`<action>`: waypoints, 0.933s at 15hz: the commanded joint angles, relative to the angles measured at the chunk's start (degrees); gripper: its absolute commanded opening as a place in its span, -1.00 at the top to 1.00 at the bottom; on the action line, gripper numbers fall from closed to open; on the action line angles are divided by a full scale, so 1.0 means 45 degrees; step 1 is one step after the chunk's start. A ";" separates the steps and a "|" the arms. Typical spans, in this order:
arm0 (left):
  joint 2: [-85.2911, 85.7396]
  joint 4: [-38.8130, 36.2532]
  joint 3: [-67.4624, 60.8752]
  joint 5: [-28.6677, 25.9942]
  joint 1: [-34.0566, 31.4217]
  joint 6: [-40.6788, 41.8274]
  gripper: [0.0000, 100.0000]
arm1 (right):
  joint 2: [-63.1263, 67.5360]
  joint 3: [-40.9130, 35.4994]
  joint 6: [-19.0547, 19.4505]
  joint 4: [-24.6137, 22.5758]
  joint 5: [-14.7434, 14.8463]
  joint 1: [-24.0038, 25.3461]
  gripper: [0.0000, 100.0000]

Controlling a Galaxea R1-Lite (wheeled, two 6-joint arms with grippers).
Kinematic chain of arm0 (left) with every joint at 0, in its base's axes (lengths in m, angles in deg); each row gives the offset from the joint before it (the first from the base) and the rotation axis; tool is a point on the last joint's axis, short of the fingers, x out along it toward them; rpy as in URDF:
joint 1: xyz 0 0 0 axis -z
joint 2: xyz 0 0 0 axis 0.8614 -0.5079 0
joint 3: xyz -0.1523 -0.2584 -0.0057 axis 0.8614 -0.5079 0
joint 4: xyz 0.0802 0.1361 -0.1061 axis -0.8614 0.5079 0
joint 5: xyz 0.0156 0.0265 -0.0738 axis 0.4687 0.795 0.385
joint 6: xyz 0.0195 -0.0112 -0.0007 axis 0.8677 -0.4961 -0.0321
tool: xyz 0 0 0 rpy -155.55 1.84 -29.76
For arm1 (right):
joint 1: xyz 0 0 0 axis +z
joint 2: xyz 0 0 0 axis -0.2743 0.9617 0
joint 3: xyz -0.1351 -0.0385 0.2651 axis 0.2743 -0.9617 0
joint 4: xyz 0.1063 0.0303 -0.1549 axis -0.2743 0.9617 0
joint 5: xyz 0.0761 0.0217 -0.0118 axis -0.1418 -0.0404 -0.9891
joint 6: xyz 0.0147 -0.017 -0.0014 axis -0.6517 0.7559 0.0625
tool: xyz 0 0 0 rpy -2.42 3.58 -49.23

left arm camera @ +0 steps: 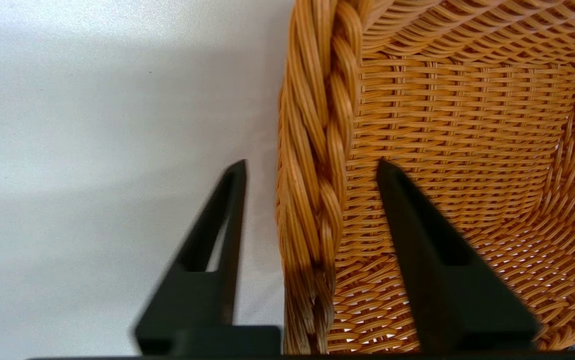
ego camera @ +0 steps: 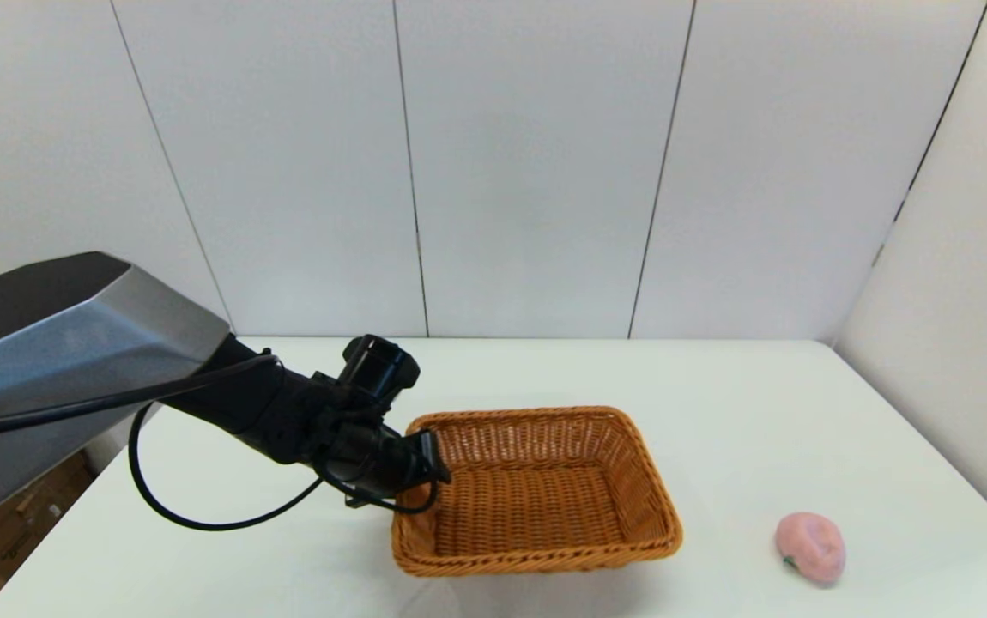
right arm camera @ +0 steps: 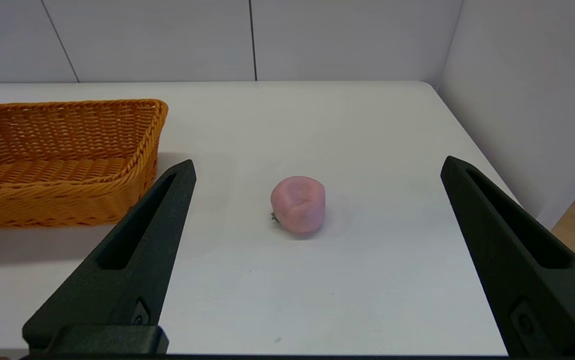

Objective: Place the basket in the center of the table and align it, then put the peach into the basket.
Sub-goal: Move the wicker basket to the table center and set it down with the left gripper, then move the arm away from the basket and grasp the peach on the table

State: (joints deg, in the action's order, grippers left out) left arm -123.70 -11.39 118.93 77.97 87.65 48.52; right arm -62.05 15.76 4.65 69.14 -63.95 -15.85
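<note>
The orange-brown wicker basket (ego camera: 536,416) sits on the white table (ego camera: 759,403), a little left of its middle. My left gripper (ego camera: 429,459) is open at the basket's left wall. In the left wrist view the braided rim (left arm camera: 317,150) runs between the fingers of that gripper (left arm camera: 312,165), one finger outside and one inside, with small gaps on both sides. The pink peach (ego camera: 811,547) lies on the table to the right of the basket, near the front edge. My right gripper (right arm camera: 318,161) is wide open, low and short of the peach (right arm camera: 298,204), with the basket (right arm camera: 67,200) off to one side.
White wall panels stand behind the table and along its right side. The table's right edge runs well away from the peach. A black cable loops under my left arm, above the table's left part.
</note>
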 commanded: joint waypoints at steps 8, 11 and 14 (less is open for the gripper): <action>0.3006 0.0150 -0.0278 0.0022 -0.0011 0.0341 -1.00 | -0.0005 0.0000 0.0001 -0.0010 0.0001 0.0003 -1.00; 0.5838 0.1068 -0.0668 0.0237 -0.0011 0.0810 -1.00 | -0.0005 0.0000 0.0001 -0.0010 0.0001 0.0003 -1.00; 0.8788 0.1518 -0.1742 0.1995 0.0048 0.2529 -1.00 | -0.0005 0.0000 0.0001 -0.0010 0.0001 0.0003 -1.00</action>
State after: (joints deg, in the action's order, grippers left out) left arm -99.83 -6.58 115.66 80.62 87.64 53.75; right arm -62.05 15.76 4.65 69.14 -63.95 -15.85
